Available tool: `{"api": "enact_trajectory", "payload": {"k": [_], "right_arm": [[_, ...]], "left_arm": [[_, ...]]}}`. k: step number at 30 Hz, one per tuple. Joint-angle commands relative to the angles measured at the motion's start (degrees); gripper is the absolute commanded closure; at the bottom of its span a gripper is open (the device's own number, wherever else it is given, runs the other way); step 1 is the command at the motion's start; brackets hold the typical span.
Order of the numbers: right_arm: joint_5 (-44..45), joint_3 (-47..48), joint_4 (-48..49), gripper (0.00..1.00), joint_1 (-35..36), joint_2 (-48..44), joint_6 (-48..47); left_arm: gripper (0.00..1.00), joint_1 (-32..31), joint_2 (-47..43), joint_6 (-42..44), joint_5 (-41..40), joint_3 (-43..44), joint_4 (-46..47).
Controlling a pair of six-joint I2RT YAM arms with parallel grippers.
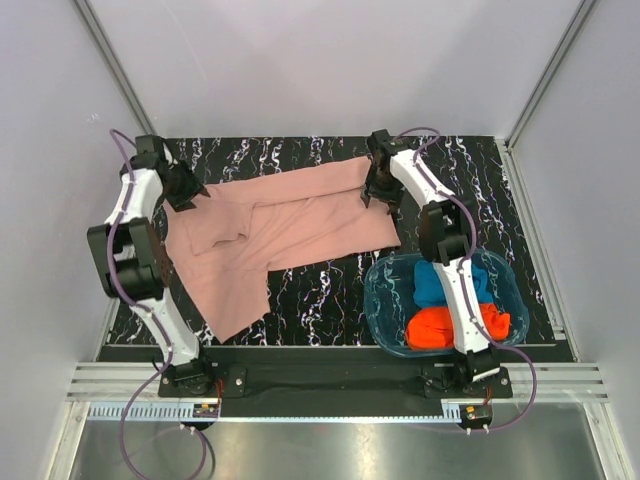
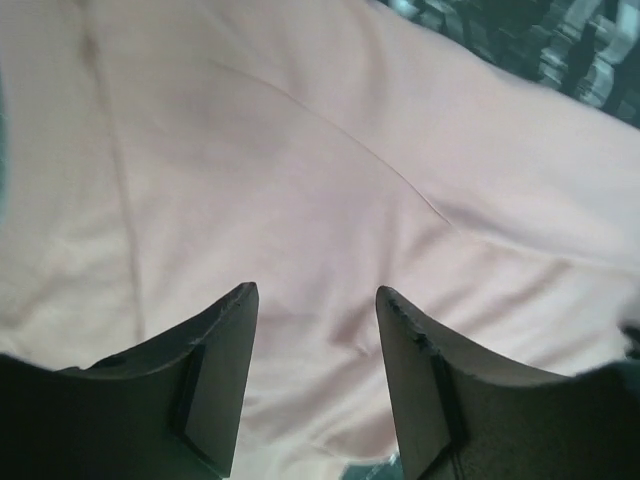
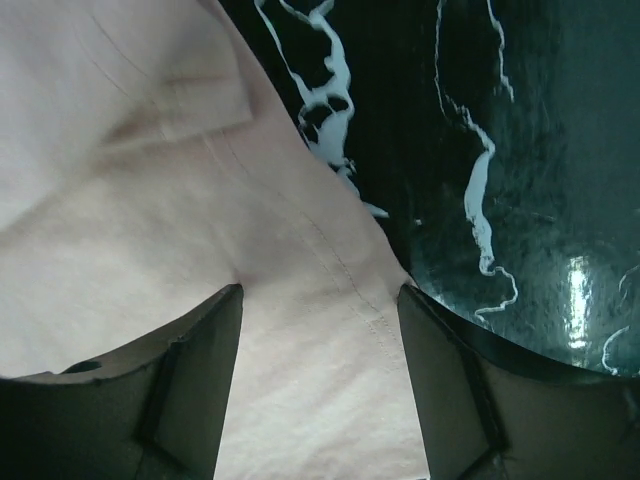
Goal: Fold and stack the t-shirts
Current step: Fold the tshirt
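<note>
The large dusty-pink t-shirt (image 1: pixel 290 225) lies spread and rumpled on the black marbled table (image 1: pixel 320 290), one part trailing toward the front left. Its print does not show. My left gripper (image 1: pixel 193 198) is open at the shirt's far left edge, and in the left wrist view (image 2: pixel 315 293) its fingers straddle pink cloth (image 2: pixel 300 150). My right gripper (image 1: pixel 379 198) is open at the shirt's far right edge, and in the right wrist view (image 3: pixel 320 290) its fingers straddle the stitched hem (image 3: pixel 350 280). The blue t-shirt (image 1: pixel 430 284) and the orange-red t-shirt (image 1: pixel 430 330) lie in the tub.
The translucent blue plastic tub (image 1: pixel 376 295) stands at the front right, with the right arm reaching over it. Bare black marbled table shows beside the hem in the right wrist view (image 3: pixel 500 150). Grey walls and rails frame the table.
</note>
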Motion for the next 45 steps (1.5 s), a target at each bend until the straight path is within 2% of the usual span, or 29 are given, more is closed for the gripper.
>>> {"api": "enact_trajectory", "payload": {"k": [1,5,10,14,21,22,24,26,29,31,33,34,37,40,45], "right_arm": [[4.6,7.2,2.5,0.29,0.4,5.6,-2.4],[5.5,18.0,3.4,0.29,0.5,11.5,-6.1],[5.3,16.6,9.2,0.28,0.4,8.5,-8.7],[5.7,16.4,4.1,0.27,0.4,2.8,-6.8],[3.8,-2.1,-2.9,0.22,-2.3,-15.3,-4.1],[1.5,-7.6,-2.1,0.22,-2.8,-17.2,-3.8],[-0.6,-12.8,-1.4,0.22,-4.3,-22.0,-2.5],[-2.3,-21.2,2.2,0.22,-4.9,-25.9,-1.7],[-6.2,-30.1,7.3,0.27,-7.5,-29.1,0.8],[-8.8,-35.0,12.1,0.34,-9.3,-30.0,2.0],[-10.6,-38.0,17.0,0.5,-9.9,-30.5,1.8],[-10.9,-38.3,17.9,0.52,-9.9,-30.3,1.8],[-12.2,-40.7,21.2,0.52,-10.3,-29.5,3.1],[-12.5,-43.4,24.3,0.48,-10.4,-29.5,4.8],[-12.7,-45.7,26.7,0.46,-10.6,-28.9,6.0]], "left_arm": [[0.44,-2.3,-8.5,-2.3,1.5,-8.3,5.9],[0.45,-5.4,-16.6,-2.4,1.7,-18.4,5.5],[0.45,-8.5,-24.1,-2.0,0.4,-29.6,4.7],[0.45,-10.9,-29.4,-2.0,-0.1,-33.1,3.4],[0.48,-13.1,-37.8,-2.7,-3.4,-32.9,-3.1],[0.49,-13.4,-39.5,-2.7,-3.7,-33.1,-3.8],[0.5,-13.4,-41.4,-2.7,-4.6,-34.1,-5.9],[0.53,-16.0,-44.1,-2.8,-5.9,-35.5,-7.3],[0.55,-18.1,-48.1,-3.8,-7.8,-38.5,-10.2],[0.55,-19.6,-50.5,-4.8,-8.9,-41.1,-11.9],[0.56,-20.8,-53.5,-5.8,-10.3,-43.3,-13.2],[0.56,-21.1,-54.3,-6.2,-10.6,-43.8,-13.5],[0.56,-23.5,-57.7,-8.0,-13.3,-45.0,-15.4],[0.56,-25.4,-59.1,-11.8,-16.8,-45.2,-17.1],[0.55,-26.1,-60.8,-17.4,-17.9,-45.8,-19.4]]}}
